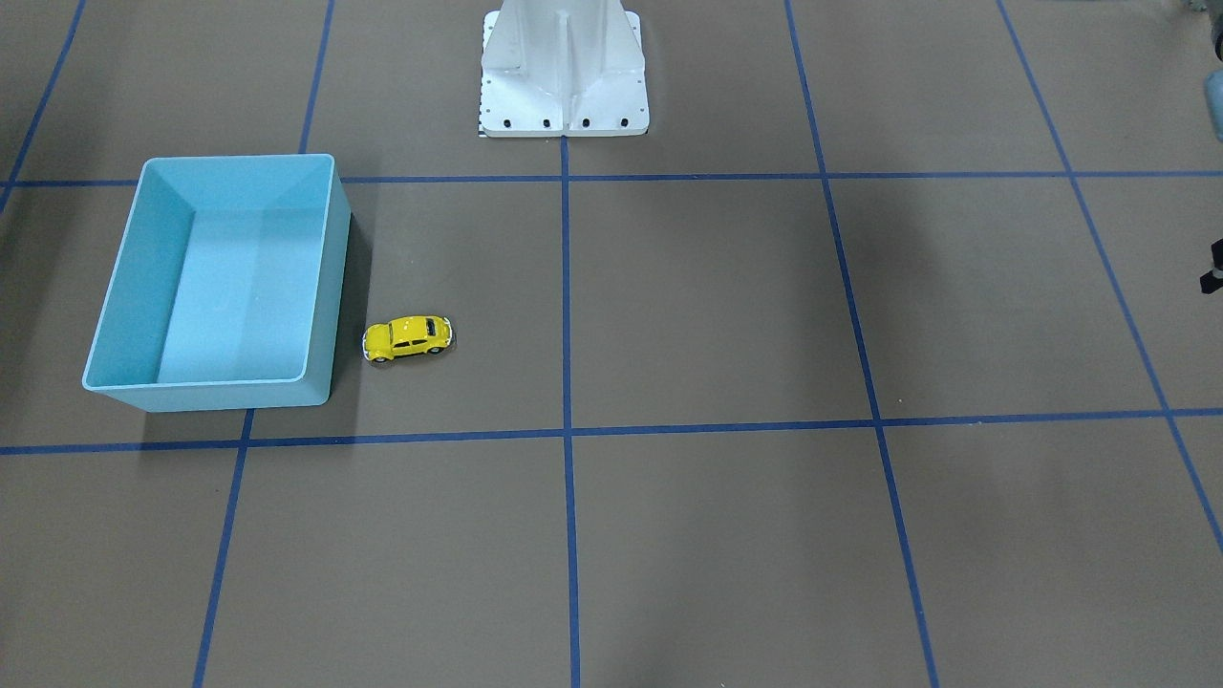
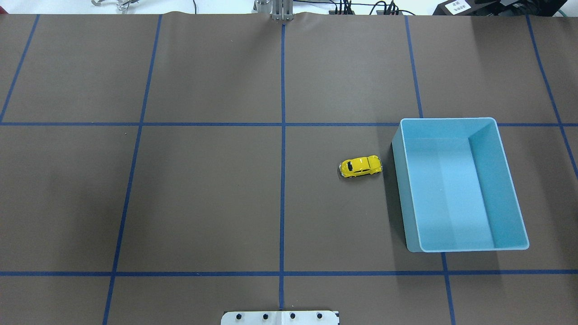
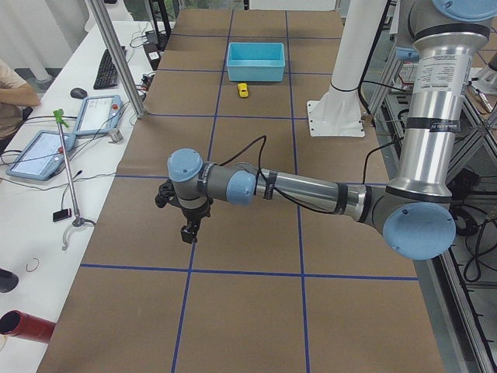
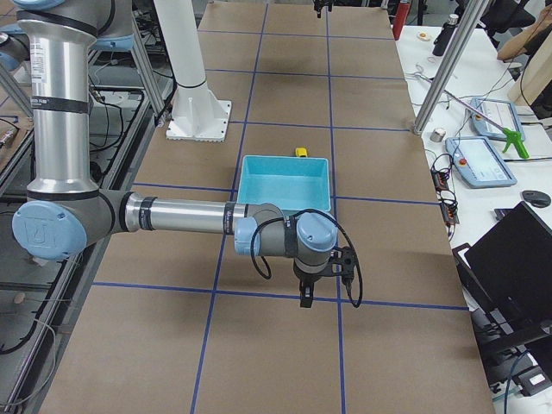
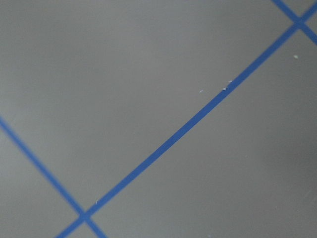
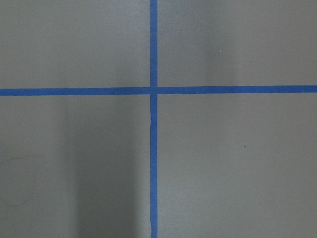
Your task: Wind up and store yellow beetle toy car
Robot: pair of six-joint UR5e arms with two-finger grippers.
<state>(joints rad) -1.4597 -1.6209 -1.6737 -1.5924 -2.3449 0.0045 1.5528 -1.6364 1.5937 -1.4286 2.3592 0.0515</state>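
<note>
The yellow car (image 2: 360, 167) sits on the table (image 2: 203, 203) just beside the blue bin (image 2: 447, 118), far from the left gripper (image 3: 189, 227) and the right gripper (image 4: 321, 280), whose fingers cannot be told as apart or together, and a clumsy grab could make the car roll away.

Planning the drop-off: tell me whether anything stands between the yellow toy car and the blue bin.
Nothing visible does. The yellow beetle toy car stands beside the light blue bin, only bare table mat between them.
</note>
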